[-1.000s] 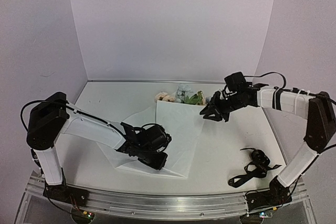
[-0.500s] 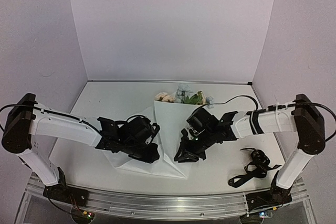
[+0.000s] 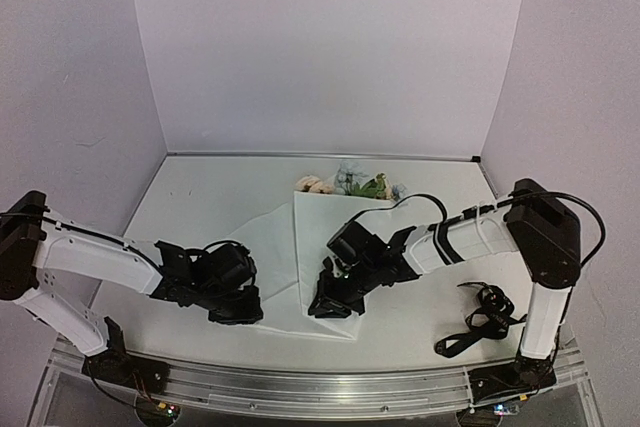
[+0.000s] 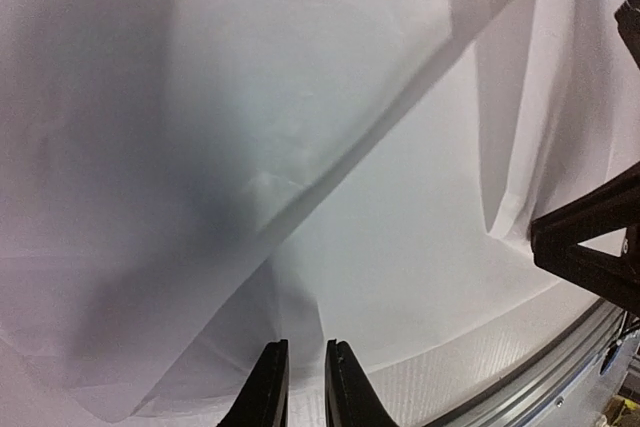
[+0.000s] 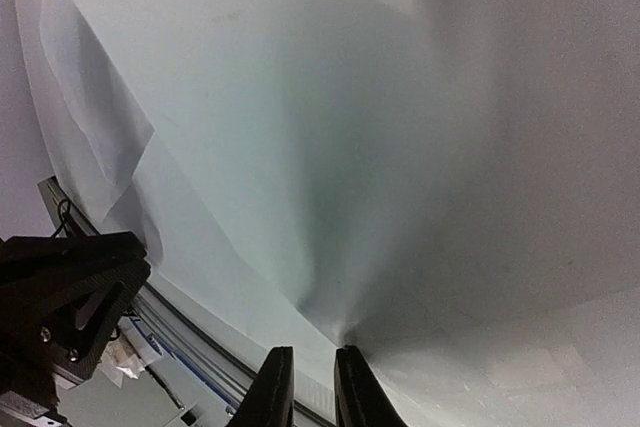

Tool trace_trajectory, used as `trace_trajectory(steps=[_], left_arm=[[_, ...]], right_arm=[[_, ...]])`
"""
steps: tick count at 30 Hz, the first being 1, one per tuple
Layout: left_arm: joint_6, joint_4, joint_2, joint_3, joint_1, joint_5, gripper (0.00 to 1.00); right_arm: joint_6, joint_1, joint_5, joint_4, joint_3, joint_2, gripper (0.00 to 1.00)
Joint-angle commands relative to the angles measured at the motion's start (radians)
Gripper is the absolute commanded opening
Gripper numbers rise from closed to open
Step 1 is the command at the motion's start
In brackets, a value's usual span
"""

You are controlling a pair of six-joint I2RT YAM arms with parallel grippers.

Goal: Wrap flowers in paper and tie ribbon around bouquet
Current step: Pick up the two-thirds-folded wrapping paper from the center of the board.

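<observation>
The white paper (image 3: 330, 222) lies folded mid-table, and its creased surface fills both wrist views (image 4: 400, 197) (image 5: 300, 97). The peach and pale blue flowers (image 3: 345, 184) poke out at its far edge. The black ribbon (image 3: 487, 315) lies coiled at the near right, apart from both arms. My left gripper (image 3: 243, 313) (image 4: 303, 345) sits low at the paper's near left edge, jaws a narrow gap apart, with a paper ridge running toward the gap. My right gripper (image 3: 318, 307) (image 5: 313, 352) is at the paper's near corner, also narrowly apart; the paper puckers at one fingertip (image 5: 347, 352).
The metal rail (image 3: 320, 387) runs along the near table edge, on the near side of both grippers. Each wrist view catches the other gripper: the right one (image 4: 590, 237) and the left one (image 5: 70, 287). Purple walls close the back and sides.
The right arm swung from beside the flowers down to the paper's near corner. The left gripper slid left along the near edge, and its jaws parted slightly. The paper's left flap lies lower.
</observation>
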Motion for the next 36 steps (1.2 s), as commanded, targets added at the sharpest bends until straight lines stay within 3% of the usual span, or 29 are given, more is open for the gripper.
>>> trace_trajectory(steps=[1, 12, 19, 25, 30, 36], left_arm=[[-0.119, -0.002, -0.049, -0.068, 0.034, -0.027, 0.15], [-0.273, -0.091, -0.123, -0.139, 0.046, -0.077, 0.13], [-0.445, -0.271, -0.321, -0.186, 0.057, -0.138, 0.26], [-0.537, -0.151, -0.355, -0.232, 0.060, -0.093, 0.38], [-0.648, -0.019, -0.342, -0.284, 0.060, -0.068, 0.39], [-0.777, 0.010, -0.361, -0.321, 0.060, -0.101, 0.39]], right_arm=[[0.030, 0.006, 0.011, 0.049, 0.028, 0.032, 0.15], [0.034, 0.006, 0.008, 0.085, 0.016, 0.067, 0.15], [0.019, 0.006, 0.011, 0.099, 0.007, 0.073, 0.15], [0.027, 0.006, 0.010, 0.130, 0.002, 0.094, 0.15], [0.031, 0.006, 0.008, 0.148, 0.002, 0.106, 0.15], [0.032, 0.006, 0.010, 0.159, -0.002, 0.114, 0.15]])
